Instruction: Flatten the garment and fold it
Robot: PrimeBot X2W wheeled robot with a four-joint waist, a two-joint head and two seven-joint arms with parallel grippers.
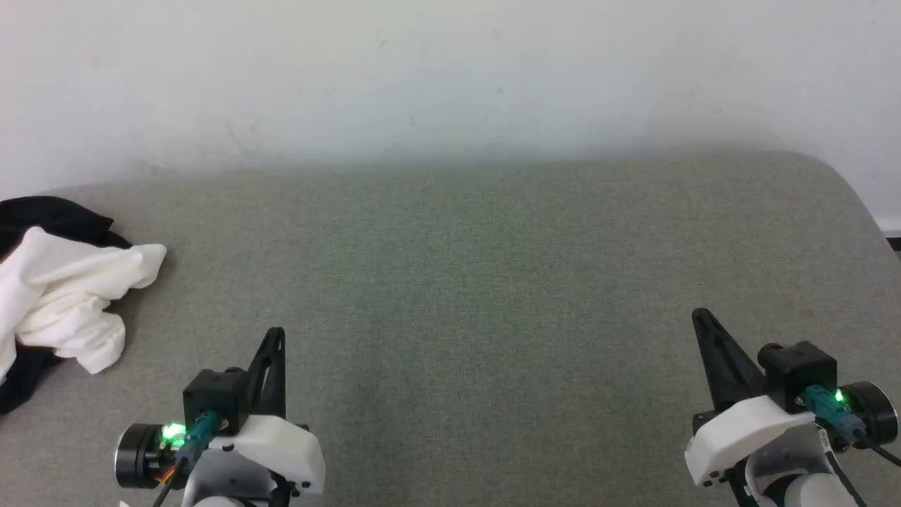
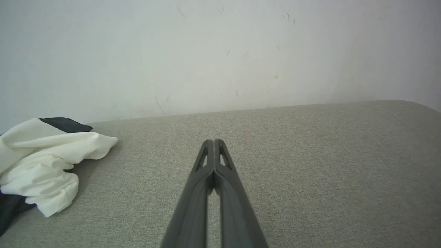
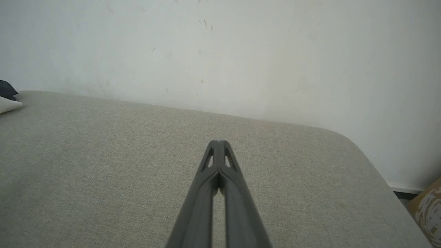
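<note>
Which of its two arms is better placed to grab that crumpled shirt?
Left. The shirt lies at the left edge of the cushion, near the left gripper; the right gripper sits far across. Both are shut.

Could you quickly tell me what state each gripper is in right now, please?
Left gripper: shut, fingers pressed together, holding nothing; the garment lies apart from it.
Right gripper: shut, fingers pressed together, holding nothing.
</note>
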